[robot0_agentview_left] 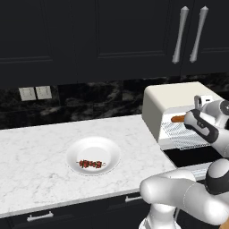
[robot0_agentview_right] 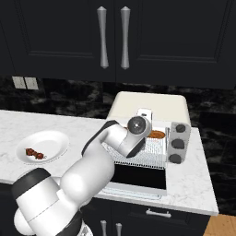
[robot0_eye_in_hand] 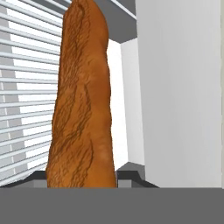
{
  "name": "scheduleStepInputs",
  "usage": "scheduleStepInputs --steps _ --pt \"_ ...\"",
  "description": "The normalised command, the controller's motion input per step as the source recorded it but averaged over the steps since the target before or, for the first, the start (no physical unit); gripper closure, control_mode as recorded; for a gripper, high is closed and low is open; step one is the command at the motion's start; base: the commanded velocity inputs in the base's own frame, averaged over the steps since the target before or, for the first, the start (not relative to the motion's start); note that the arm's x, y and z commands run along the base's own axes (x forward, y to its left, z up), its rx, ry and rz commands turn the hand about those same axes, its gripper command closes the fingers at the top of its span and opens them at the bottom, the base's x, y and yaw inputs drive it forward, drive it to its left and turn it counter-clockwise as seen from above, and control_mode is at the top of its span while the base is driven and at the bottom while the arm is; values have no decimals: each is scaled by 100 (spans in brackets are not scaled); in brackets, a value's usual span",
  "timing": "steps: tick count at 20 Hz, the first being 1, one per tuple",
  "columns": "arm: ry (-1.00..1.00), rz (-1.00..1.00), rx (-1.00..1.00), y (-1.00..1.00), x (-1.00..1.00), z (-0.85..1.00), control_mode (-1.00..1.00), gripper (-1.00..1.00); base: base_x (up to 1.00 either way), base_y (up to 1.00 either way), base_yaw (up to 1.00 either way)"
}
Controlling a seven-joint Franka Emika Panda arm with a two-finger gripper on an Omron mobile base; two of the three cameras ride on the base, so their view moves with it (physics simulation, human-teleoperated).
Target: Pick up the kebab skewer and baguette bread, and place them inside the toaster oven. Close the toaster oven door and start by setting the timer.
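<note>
From behind my left shoulder, one camera looks forward and down over the worktop (robot0_agentview_left: 36, 147), catching the toaster oven (robot0_agentview_left: 172, 105) at the right. Its twin behind my right shoulder faces the same oven (robot0_agentview_right: 152, 106) nearly head-on. Both share the plate (robot0_agentview_left: 112, 150) and oven. The camera on my hand sits very close against the baguette bread (robot0_eye_in_hand: 81, 100) and the wire rack (robot0_eye_in_hand: 22, 87).

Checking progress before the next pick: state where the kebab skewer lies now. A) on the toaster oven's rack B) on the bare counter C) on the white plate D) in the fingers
C: the kebab skewer lies on the white plate, left of the toaster oven.
</note>
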Motion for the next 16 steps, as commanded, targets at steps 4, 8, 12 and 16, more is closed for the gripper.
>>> scheduleStepInputs --steps 4,8,12,16 --pt "0 0 0 0 5 -12 -100 -100 0 0 0" --pt "1 0 0 0 1 -8 -100 -100 0 0 0" --pt "6 0 0 0 0 -8 -100 -100 0 0 0" --pt "5 0 0 0 0 -13 -100 -100 0 0 0"
